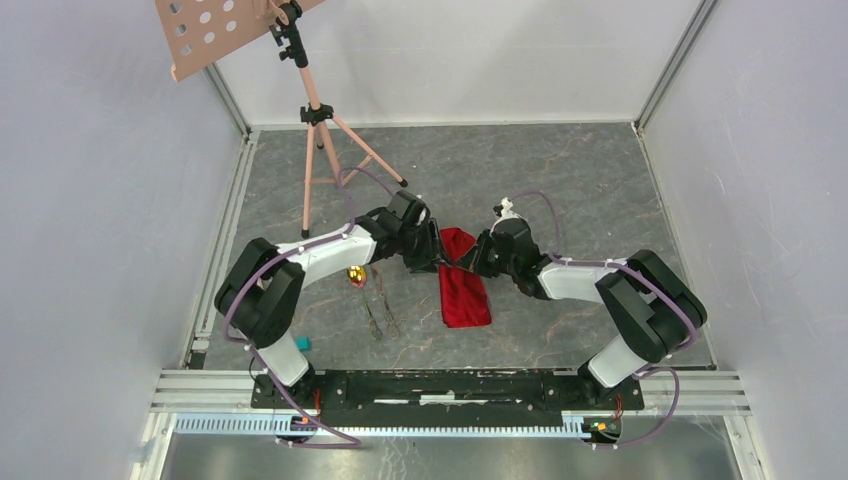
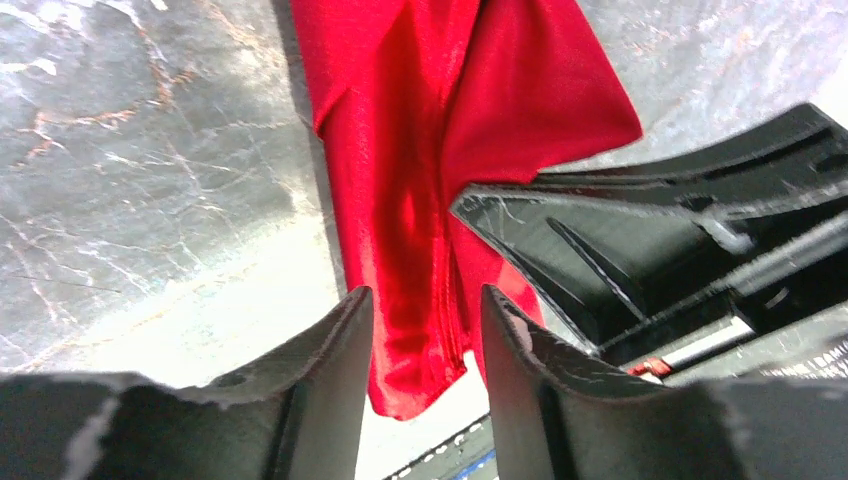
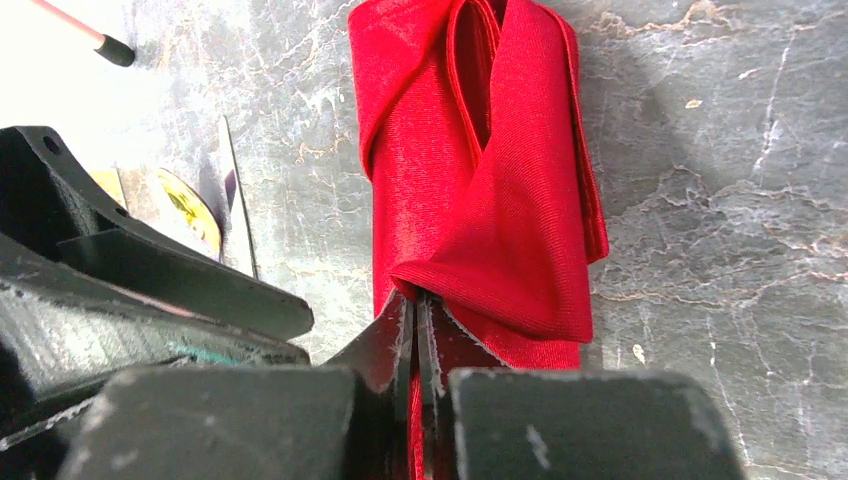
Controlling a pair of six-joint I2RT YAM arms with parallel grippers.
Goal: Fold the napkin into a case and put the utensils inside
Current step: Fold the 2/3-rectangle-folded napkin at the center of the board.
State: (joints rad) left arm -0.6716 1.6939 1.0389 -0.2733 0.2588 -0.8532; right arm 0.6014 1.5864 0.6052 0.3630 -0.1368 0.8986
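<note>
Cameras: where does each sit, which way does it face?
Top external: fixed above and behind, looking down at the table; left arm and right arm show.
Left wrist: looks past the open left claw at the napkin.
Right wrist: looks past the right claw, shut on the napkin.
Shared: all see the napkin; each wrist view catches the other arm.

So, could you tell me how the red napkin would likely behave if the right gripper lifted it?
Probably floppy: the napkin bunches in soft folds where the right gripper pinches it, so lifting would likely let it drape and unfold. Its sheen suggests a slippery surface, so layers might slide apart.
</note>
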